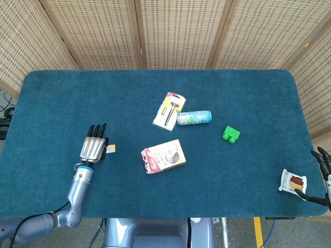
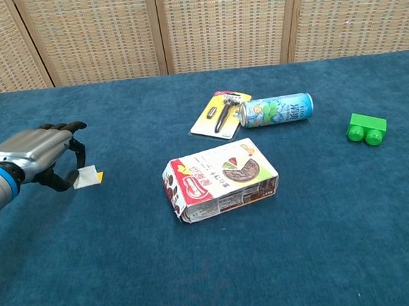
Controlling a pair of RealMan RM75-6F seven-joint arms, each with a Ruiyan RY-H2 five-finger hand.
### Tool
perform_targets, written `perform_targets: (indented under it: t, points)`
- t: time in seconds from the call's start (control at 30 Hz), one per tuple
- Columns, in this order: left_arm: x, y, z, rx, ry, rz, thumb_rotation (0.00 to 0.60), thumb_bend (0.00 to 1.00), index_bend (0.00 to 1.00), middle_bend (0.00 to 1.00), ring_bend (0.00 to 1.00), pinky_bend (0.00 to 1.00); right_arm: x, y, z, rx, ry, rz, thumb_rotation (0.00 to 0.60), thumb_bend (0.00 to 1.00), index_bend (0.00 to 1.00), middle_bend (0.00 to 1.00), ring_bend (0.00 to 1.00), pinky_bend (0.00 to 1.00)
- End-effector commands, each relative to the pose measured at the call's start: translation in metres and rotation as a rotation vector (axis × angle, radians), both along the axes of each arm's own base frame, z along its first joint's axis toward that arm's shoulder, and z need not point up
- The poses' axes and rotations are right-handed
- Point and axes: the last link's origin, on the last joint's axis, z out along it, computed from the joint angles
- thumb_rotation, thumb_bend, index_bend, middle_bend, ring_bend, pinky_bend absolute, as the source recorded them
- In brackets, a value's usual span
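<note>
Fingers of the left hand (image 2: 38, 153) curl downward over the desk (image 2: 213, 266), and we see the thumb and a fingertip pinching a small yellow-and-white tag (image 2: 88, 177) just under the palm; in the head view most of that tag (image 1: 110, 149) shows beside the same hand. Off to the side of this hand, near it, lies a red-and-white snack box (image 2: 221, 178) flat on the blue cloth. Beyond the box we find a carded razor (image 2: 221, 113) touching a light blue can (image 2: 276, 110) that lies on its side. Further out sits a green block (image 2: 367, 128). Well apart, at the desk's near right corner, the right hand (image 1: 321, 178) has its fingers spread, a fingertip beside a small snack packet (image 1: 292, 182); we cannot tell whether it touches.
</note>
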Motion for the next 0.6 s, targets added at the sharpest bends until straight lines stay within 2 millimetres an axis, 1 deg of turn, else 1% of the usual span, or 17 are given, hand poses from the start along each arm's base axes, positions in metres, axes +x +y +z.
perform_targets:
  t: [0.03, 0.23, 0.6]
  points:
    - [0.000, 0.004, 0.002, 0.007, -0.001, 0.003, 0.600, 0.53, 0.66, 0.00, 0.00, 0.00, 0.000, 0.000, 0.000, -0.001, 0.000, 0.000, 0.600, 0.10, 0.00, 0.00, 0.00, 0.00]
    - [0.002, 0.014, 0.006, 0.022, 0.014, -0.005, 0.600, 0.52, 0.66, 0.00, 0.00, 0.00, 0.000, 0.000, 0.000, 0.001, 0.002, -0.001, 0.600, 0.10, 0.00, 0.00, 0.00, 0.00]
    - [0.015, 0.030, 0.012, 0.057, 0.000, -0.014, 0.600, 0.52, 0.66, 0.00, 0.00, 0.00, -0.001, -0.001, 0.000, -0.001, -0.001, -0.005, 0.600, 0.10, 0.00, 0.00, 0.00, 0.00]
